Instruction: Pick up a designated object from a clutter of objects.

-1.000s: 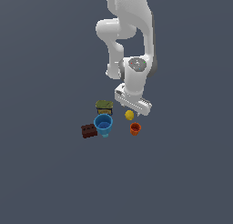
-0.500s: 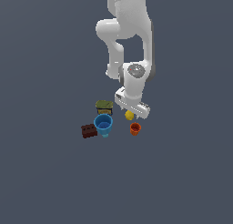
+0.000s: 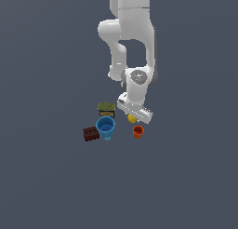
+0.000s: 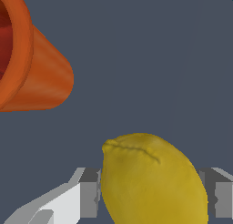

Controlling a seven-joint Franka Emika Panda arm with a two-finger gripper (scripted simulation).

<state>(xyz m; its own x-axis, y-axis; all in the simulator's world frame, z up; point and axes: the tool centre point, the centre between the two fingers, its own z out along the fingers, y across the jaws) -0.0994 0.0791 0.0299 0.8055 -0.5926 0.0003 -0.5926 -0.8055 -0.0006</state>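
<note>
Taking the exterior view from its left, the dark brown-red studded block (image 3: pixel 90 133) sits at the edge of the clutter on the grey worktop (image 3: pixel 46 177), with the blue cup (image 3: pixel 106 126) just beside it and the olive-green can (image 3: pixel 106 109) behind the cup. Next comes the yellow lemon-like ball (image 3: pixel 132 118), partly covered by the white hand of the arm, and then, toward the exterior view's right, the small orange cup (image 3: pixel 138 131) close by. The gripper (image 4: pixel 152 198) is down over the ball: in the wrist view the lemon (image 4: pixel 152 182) fills the space between the two fingers (image 4: pixel 88 198), one on each flank, and the orange cup (image 4: pixel 32 59) lies off to one side, clear of the grasp. The jaws straddle the lemon with the pads very near its skin, yet whether they already press on it I cannot tell. As a judgement, the approach and the descent look finished and the alignment is good; what is left is to clench firmly on the lemon and lift it free of the others without nudging the orange cup.
</note>
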